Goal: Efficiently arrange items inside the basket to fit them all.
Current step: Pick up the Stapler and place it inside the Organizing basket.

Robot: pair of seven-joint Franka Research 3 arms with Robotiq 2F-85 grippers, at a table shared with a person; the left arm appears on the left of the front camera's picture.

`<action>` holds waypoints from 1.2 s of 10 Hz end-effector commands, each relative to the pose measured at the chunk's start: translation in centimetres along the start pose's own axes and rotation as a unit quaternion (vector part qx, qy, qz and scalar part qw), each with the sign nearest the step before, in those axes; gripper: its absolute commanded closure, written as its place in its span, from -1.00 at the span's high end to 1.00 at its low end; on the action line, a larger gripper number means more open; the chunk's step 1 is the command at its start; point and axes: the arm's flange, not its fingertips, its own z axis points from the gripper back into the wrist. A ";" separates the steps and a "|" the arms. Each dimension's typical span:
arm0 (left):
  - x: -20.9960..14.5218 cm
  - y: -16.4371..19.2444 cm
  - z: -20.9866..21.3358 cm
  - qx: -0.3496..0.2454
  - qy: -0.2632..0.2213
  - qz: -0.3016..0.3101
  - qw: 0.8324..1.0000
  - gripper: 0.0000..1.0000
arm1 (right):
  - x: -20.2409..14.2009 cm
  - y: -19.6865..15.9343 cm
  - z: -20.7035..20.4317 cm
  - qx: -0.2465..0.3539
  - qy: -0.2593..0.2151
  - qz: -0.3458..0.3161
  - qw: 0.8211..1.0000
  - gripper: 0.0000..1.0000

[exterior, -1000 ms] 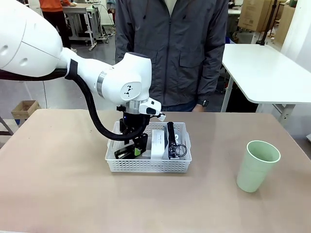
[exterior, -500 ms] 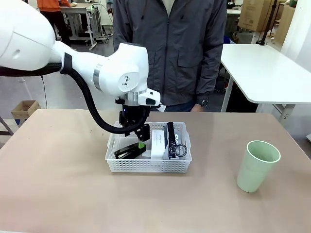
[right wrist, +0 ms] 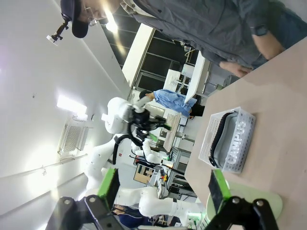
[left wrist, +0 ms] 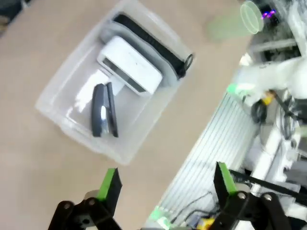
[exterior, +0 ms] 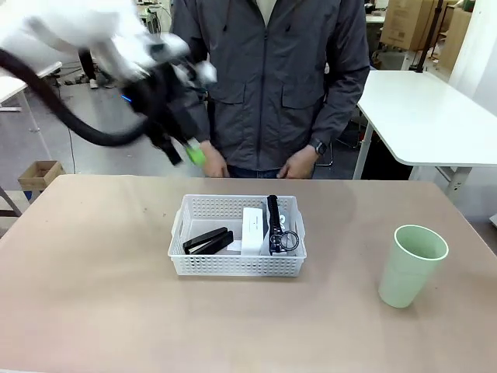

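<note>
The left gripper (exterior: 184, 153), spread wide and empty, has lifted off the stapler (exterior: 208, 241) left in the basket (exterior: 233, 268); 1 cup (exterior: 410, 264) remains outside.

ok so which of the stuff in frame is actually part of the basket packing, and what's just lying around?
Part of the job:
basket
stapler, in the basket
white box, in the basket
black strap, in the basket
green cup, standing on the table outside the basket

Just lying about:
white side table
cardboard box on the floor
</note>
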 end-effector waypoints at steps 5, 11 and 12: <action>-25.8 11.4 12.0 -0.125 -0.432 0.186 0.874 1.00 | -0.2 0.3 0.1 0.001 0.005 0.006 1.000 1.00; -33.6 15.2 12.5 -0.168 -0.502 0.259 0.807 1.00 | -0.2 0.3 0.1 0.001 0.005 0.006 1.000 1.00; -33.6 15.2 12.5 -0.168 -0.502 0.259 0.807 1.00 | -0.2 0.3 0.1 0.001 0.005 0.006 1.000 1.00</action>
